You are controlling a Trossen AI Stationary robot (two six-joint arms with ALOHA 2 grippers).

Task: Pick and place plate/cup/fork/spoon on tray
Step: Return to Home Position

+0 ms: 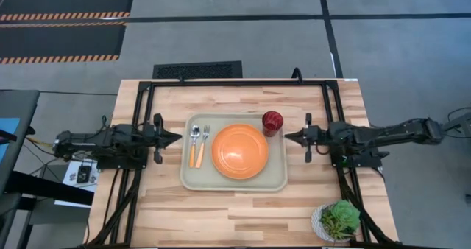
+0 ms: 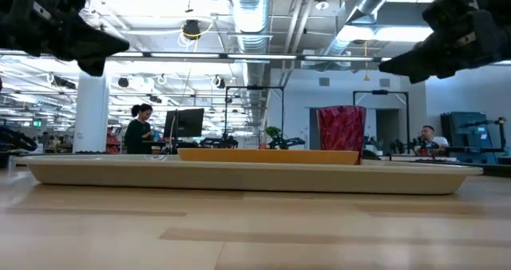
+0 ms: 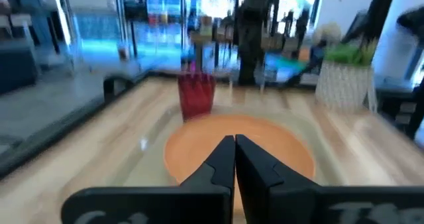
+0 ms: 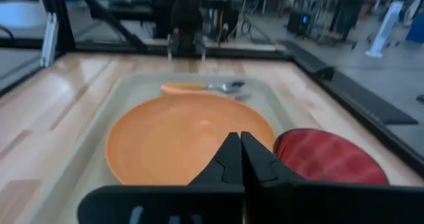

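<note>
- The plate (image 1: 240, 151) is lying flat in the middle of the tray (image 1: 232, 186), just ahead of both sets of fingertips. It is looking stiff, smooth and probably slippery, so its raised edge would be the place to pinch it.
- The cup (image 1: 272, 121) is standing upright in the tray corner closest to the right gripper (image 1: 288, 137), just beside the plate. It is looking light and rigid, and its wall at the rim would be suiting a two-finger pinch.
- The fork (image 1: 204, 144) and the spoon (image 1: 194, 144) are lying side by side on the tray between the plate and the left gripper (image 1: 176, 137), with the spoon nearer that gripper. Both are lying thin and low, so the orange handles would be offering the surest hold.
- Judging by this layout, all four pieces are sitting on the tray and nothing is waiting to be picked.
- The left gripper is hanging above the table (image 1: 243, 219), just outside the tray's edge, pointing level across the tray with its fingers pressed together on nothing.
- The right gripper is facing it from just outside the opposite edge, equally raised, with its fingers pressed together and empty.
- Both arms are reaching in low and roughly horizontal, which is reading as a parked pose.
</note>
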